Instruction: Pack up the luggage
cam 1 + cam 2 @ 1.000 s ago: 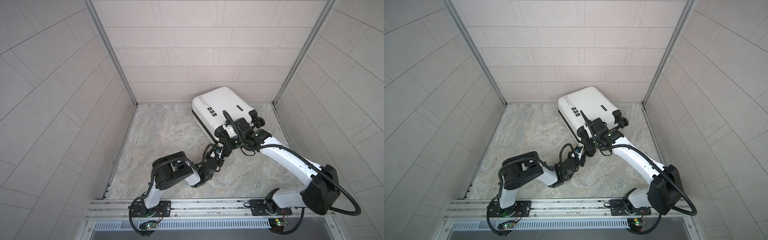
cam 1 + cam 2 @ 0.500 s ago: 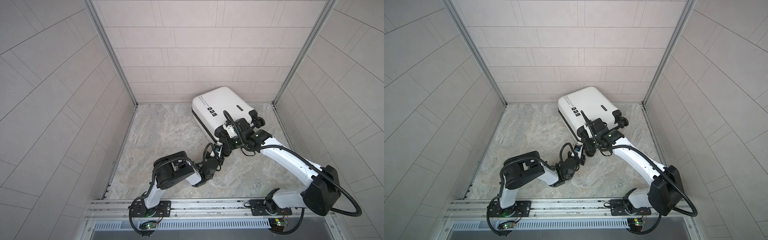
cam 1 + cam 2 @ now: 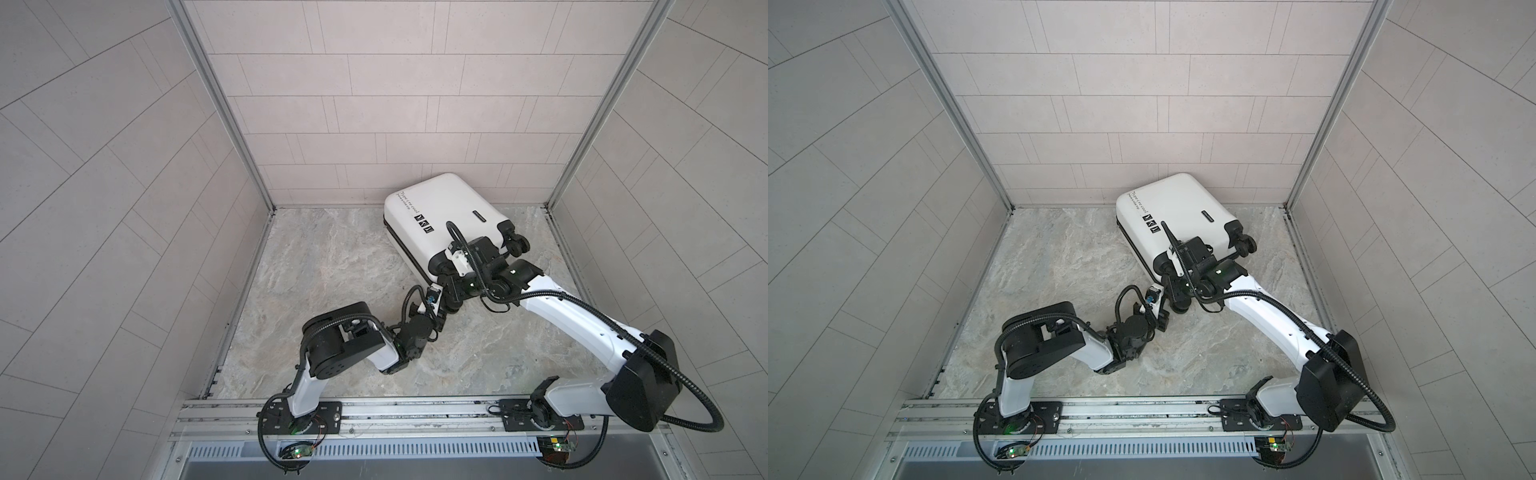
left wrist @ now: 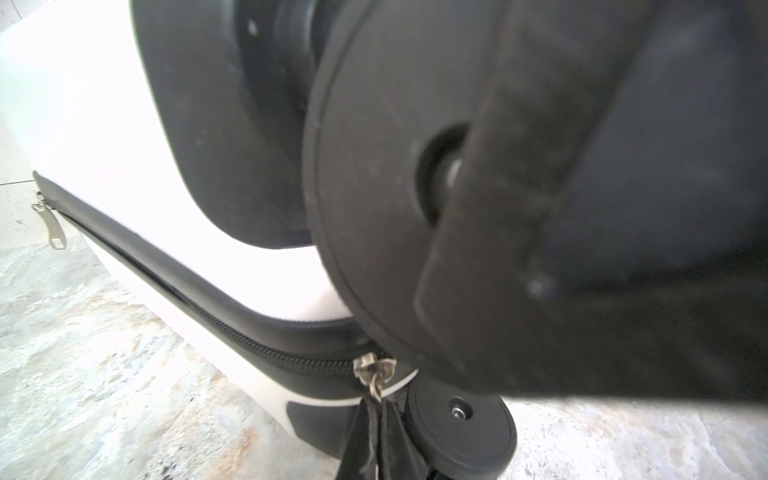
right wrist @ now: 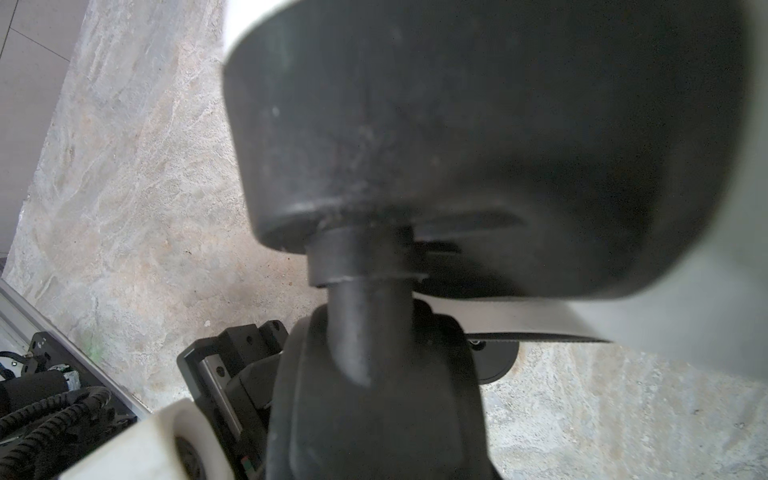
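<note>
At the back of the tabletop (image 3: 332, 291), right of centre, the luggage (image 3: 440, 208) is lying flat and closed, white shell up, near the rear wall, its wheels pointing toward the right arm. The left pincer (image 4: 376, 432) is sitting low at the near wheel corner, fingertips pressing together on the zipper pull (image 4: 375, 386) hanging from the black zipper band (image 4: 208, 307). A wheel (image 4: 461, 428) is resting on the stone just beside it. The right pincer (image 3: 453, 291) is reaching in at the same corner, crowding another wheel (image 4: 395, 208). Whether it is gripping that wheel or standing free cannot be told. A second pull (image 4: 52, 224) is dangling farther along the band.
</note>
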`<state>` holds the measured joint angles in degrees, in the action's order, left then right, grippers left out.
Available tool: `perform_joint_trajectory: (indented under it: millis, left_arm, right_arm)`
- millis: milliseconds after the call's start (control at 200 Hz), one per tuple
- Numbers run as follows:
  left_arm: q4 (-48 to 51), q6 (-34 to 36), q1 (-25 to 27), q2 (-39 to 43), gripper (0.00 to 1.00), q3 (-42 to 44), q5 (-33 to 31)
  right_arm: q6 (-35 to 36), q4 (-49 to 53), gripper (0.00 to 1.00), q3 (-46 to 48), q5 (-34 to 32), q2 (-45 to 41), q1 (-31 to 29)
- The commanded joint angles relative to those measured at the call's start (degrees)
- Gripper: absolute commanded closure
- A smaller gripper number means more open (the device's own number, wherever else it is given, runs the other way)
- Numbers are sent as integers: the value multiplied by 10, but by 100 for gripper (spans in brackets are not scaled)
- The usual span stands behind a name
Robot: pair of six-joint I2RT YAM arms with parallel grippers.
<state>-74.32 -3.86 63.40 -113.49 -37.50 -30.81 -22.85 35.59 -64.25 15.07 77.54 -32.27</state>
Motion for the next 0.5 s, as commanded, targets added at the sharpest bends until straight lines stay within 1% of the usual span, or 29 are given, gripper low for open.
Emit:
perform_joint_trajectory:
  millis: [0,130,275,385,495]
  left_arm:
    - [-19,-1,1,33,100,31,-4]
    - [-20,-8,-1,61,100,68,-31]
    - [-20,8,-3,88,100,97,-46]
    - [-20,8,-6,97,100,110,-45]
    - [-21,3,-6,97,100,116,-29]
  right_arm:
    - [-35,-68,99,-41,-9,-5,-24]
    - [-40,-69,100,-66,-19,18,-55]
    - [-44,-70,100,-90,-26,46,-74]
    - [-46,-71,100,-100,-27,59,-77]
    - [-45,-69,100,-104,-34,64,-77]
